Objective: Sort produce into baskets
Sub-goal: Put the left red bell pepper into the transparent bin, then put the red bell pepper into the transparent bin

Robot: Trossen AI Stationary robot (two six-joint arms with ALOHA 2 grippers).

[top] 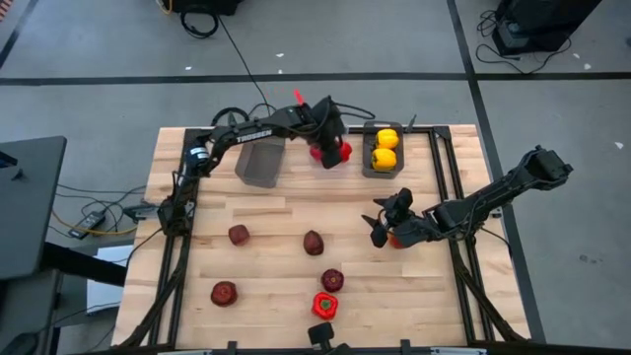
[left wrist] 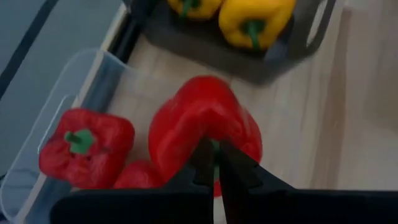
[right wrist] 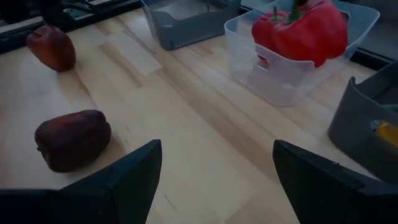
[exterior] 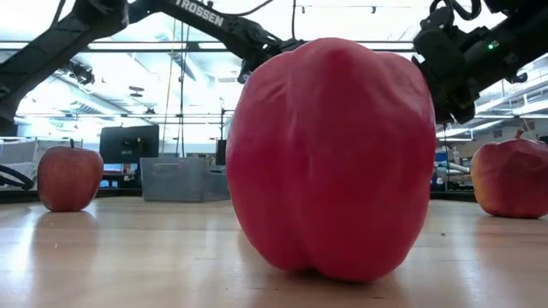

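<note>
Red pepper (left wrist: 202, 127) is pinched by its stem in the left pincer (left wrist: 214, 163), hanging over the clear bin (left wrist: 81, 81) at the back of the bench (top: 276, 227), where more red ones already sit. That thin stem grip could slip, or the pepper could catch the rim and bounce out. It's glossy, lumpy, toy-looking. Right pincer (right wrist: 214, 163) hovers wide open and empty near the maroon apples (right wrist: 71, 138).

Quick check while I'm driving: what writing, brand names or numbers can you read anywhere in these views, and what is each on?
"TROSSEN", white letters on the left arm in the low view.
"TROSSEN", same arm in the high view, tiny and barely readable.
No writing shows on the peppers, apples, bins or table.
Screens in the room behind the table are too blurred to read.
</note>
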